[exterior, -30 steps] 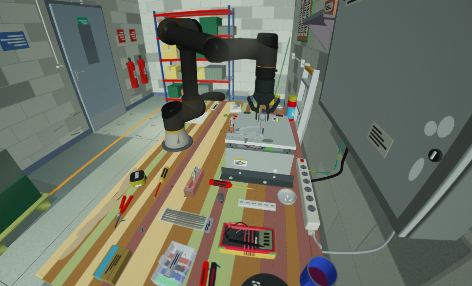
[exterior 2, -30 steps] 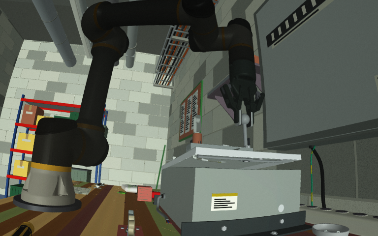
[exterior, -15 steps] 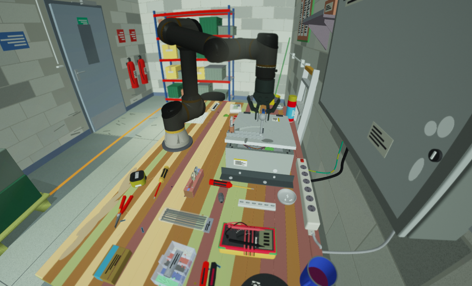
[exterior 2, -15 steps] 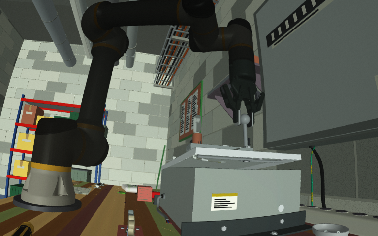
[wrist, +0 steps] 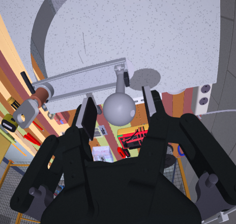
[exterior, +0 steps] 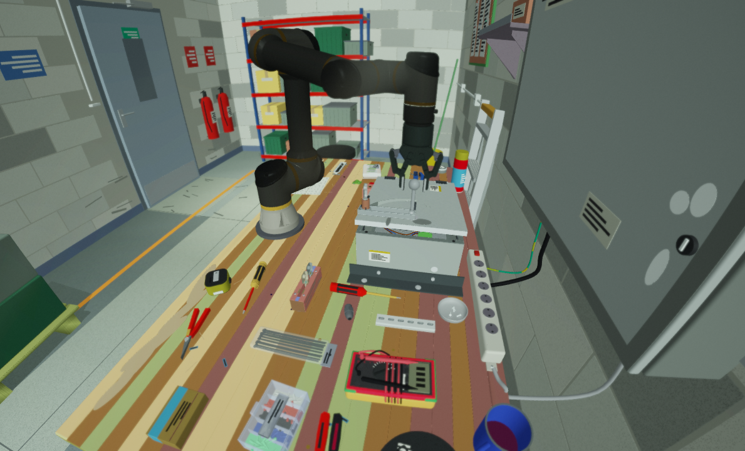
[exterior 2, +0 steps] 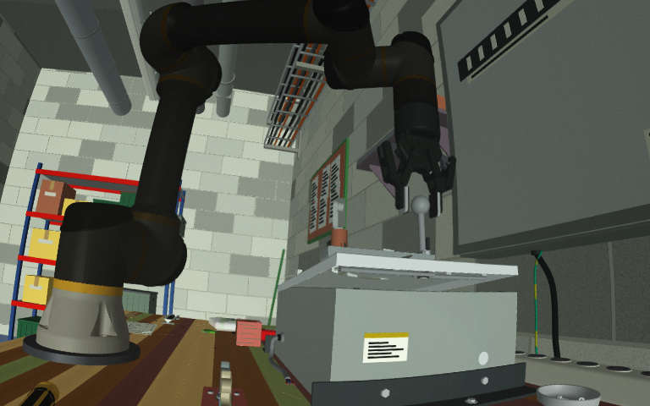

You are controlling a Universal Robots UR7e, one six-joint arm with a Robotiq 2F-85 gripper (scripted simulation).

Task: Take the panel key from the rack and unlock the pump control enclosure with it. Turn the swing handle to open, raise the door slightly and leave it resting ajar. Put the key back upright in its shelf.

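Observation:
The panel key (wrist: pixel 30 107) stands in the lock at the door's left edge, its shank hidden in a brown collar (exterior 2: pixel 339 236). The grey pump control enclosure (exterior: pixel 407 247) sits on the bench. Its white door (exterior 2: pixel 409 266) rests slightly raised, ajar over the box. A grey ball knob (wrist: pixel 119 109) on a thin stem (exterior 2: pixel 422 231) rises from the door. The swing handle bar (wrist: pixel 81 75) lies flat across the door. My gripper (exterior 2: pixel 418 204) hangs straight over the knob, with the ball between its fingers. It is open and holds nothing.
Behind the enclosure stand a spray can (exterior: pixel 461 170) and a white rack (exterior: pixel 484 157) by the wall. A large grey cabinet (exterior: pixel 644 140) fills the right side. A power strip (exterior: pixel 486 303) and hand tools, among them a red screwdriver (exterior: pixel 358 290), lie on the near bench.

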